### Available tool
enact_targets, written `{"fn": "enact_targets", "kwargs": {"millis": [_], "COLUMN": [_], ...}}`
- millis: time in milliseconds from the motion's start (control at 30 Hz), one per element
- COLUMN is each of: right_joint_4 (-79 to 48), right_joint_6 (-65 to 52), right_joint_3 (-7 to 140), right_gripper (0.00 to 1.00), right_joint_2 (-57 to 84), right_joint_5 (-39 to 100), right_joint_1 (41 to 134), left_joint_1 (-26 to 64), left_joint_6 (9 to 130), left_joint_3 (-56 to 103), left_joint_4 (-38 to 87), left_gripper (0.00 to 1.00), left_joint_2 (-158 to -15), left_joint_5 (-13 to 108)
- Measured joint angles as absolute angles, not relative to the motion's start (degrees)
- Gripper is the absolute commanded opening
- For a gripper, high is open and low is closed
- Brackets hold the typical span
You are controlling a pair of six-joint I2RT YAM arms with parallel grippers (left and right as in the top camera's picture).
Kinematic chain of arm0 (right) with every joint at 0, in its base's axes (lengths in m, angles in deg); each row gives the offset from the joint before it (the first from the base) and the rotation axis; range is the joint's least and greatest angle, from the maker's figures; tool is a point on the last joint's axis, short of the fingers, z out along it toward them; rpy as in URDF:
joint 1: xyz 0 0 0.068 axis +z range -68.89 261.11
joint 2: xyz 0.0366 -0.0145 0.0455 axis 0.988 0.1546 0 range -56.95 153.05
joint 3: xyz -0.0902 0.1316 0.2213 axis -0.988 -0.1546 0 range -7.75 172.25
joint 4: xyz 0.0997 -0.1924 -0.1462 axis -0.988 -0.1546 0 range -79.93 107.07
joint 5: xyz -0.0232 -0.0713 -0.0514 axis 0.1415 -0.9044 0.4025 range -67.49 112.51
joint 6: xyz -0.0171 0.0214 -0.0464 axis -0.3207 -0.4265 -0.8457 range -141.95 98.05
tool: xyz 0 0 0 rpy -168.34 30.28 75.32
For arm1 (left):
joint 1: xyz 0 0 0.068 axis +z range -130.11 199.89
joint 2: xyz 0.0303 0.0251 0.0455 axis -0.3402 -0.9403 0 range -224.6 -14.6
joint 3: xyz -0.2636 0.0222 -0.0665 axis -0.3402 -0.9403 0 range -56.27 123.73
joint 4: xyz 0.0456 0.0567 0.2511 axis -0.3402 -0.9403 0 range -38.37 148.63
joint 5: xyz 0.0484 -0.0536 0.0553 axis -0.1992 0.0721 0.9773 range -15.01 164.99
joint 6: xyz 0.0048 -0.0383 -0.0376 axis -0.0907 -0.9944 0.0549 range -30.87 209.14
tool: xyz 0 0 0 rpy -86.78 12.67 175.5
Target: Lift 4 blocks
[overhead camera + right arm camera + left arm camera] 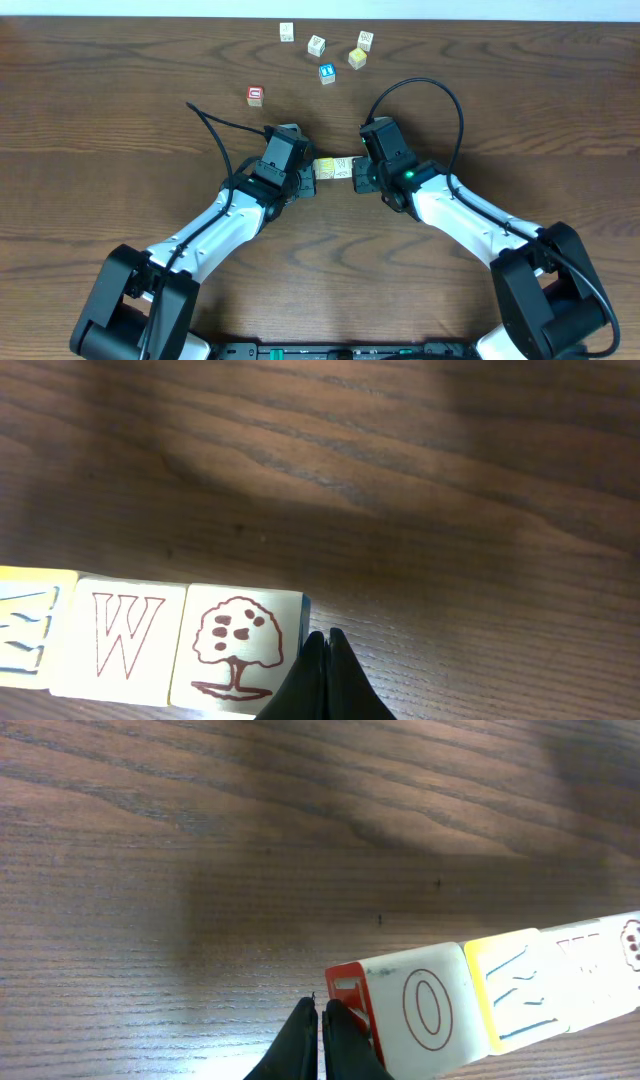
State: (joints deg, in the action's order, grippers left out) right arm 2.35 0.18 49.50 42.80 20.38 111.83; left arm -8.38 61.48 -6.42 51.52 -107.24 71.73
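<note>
Between the arms, a row of four blocks sits pinched end to end by the closed left gripper and closed right gripper, so the squeeze looks made, though lift off the table remains unclear

Four blocks stand side by side in one row near the middle of the table, and the row runs from left to right. The left gripper touches the left end of the row and the right gripper touches the right end, so the row is between them. Whether the row rests on the table I cannot tell. Behind it, near the far edge, lie five loose cubes, close together but not touching. One more cube lies alone, left of them and nearer to the row.
</note>
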Motion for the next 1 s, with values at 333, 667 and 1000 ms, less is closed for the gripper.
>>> {"fn": "enact_targets", "kwargs": {"millis": [333,667,1000], "right_joint_4": [2.6,2.3,2.4], "right_joint_6": [0.2,0.1,0.1], "right_joint_3": [49.5,49.5,49.5], "right_gripper": [0.01,0.01,0.01], "right_joint_2": [43.0,43.0,43.0], "right_joint_5": [20.2,19.8,19.6], "right_joint_1": [111.8,111.8,111.8], "left_joint_1": [-8.4,-8.4,-8.4], "left_joint_6": [60.6,59.7,59.4], "left_joint_3": [-6.6,-7.1,-7.1], "left_joint_4": [52.6,54.9,55.0], "left_gripper": [0.07,0.07,0.07], "left_joint_2": [-108.8,-111.1,-111.1], "left_joint_5": [71.3,70.4,70.2]}}
